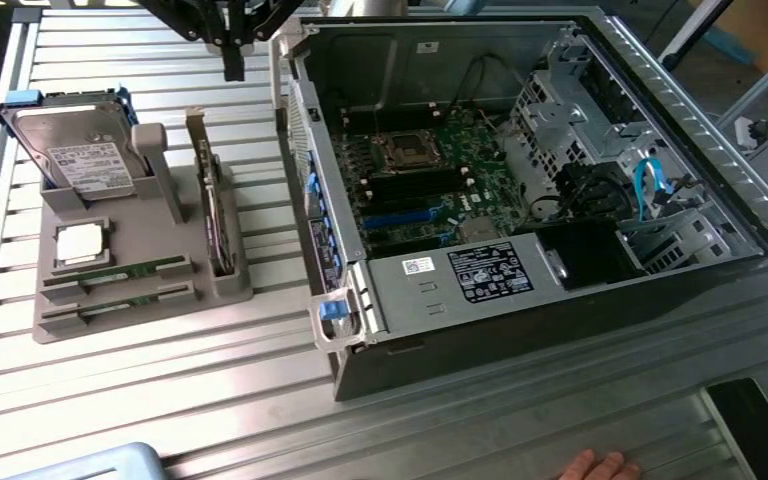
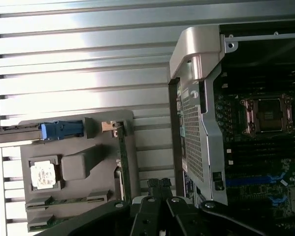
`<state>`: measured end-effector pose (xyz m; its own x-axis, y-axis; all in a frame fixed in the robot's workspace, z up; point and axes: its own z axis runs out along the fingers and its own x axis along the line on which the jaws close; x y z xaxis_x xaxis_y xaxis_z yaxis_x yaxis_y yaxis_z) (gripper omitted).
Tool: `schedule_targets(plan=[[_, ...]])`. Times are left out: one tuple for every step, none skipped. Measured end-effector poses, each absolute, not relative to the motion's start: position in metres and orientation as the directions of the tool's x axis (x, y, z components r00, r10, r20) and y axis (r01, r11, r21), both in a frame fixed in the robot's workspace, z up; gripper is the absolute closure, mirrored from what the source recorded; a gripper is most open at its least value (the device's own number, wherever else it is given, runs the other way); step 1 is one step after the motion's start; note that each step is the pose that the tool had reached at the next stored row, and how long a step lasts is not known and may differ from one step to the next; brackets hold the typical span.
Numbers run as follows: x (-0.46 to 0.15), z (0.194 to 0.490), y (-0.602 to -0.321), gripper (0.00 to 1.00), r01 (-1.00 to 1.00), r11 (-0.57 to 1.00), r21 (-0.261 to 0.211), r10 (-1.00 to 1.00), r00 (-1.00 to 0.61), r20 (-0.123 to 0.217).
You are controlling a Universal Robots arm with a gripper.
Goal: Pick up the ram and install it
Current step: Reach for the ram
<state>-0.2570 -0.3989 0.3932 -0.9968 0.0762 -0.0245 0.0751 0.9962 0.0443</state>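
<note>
Two ram sticks, thin and green, lie in slots at the near end of a grey holder (image 1: pixel 137 250): one ram stick (image 1: pixel 120 272) and a second (image 1: pixel 111 302) just in front of it. The wrist view has them as ram (image 2: pixel 63 201) and ram (image 2: pixel 43 224). My gripper (image 1: pixel 233 68) hangs shut and empty above the table, behind the holder and beside the case's back corner, well away from the ram. In the wrist view its black fingers (image 2: pixel 159 187) are pressed together. The open computer case (image 1: pixel 357 330) holds the motherboard (image 1: pixel 424 190) with dark memory slots.
The holder also carries a silver hard drive (image 1: pixel 77 160) in a blue caddy, a processor chip (image 1: pixel 81 243) and an upright expansion card (image 1: pixel 211 210). A person's hand (image 1: pixel 598 467) rests at the table's near edge. A pale blue box (image 1: pixel 77 465) sits at the near corner on the exterior view's left.
</note>
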Motion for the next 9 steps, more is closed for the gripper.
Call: schedule_targets(plan=[[-0.26,0.393,-0.399,0.89,0.075,0.996,0.044,0.076,-0.997,-0.024],[-0.264,0.393,-0.399,0.89,0.075,0.996,0.044,0.076,-0.997,-0.024],[-0.266,0.393,-0.399,0.89,0.075,0.996,0.044,0.076,-0.997,-0.024],[-0.268,0.393,-0.399,0.89,0.075,0.996,0.044,0.076,-0.997,-0.024],[-0.271,0.393,-0.399,0.89,0.075,0.996,0.044,0.076,-0.997,-0.025],[-0.275,0.393,-0.399,0.89,0.075,0.996,0.044,0.076,-0.997,-0.025],[-0.279,0.393,-0.399,0.89,0.075,0.996,0.044,0.076,-0.997,-0.024],[-0.281,0.393,-0.399,0.89,0.075,0.996,0.044,0.076,-0.997,-0.024],[-0.283,0.393,-0.399,0.89,0.075,0.996,0.044,0.076,-0.997,-0.024]])
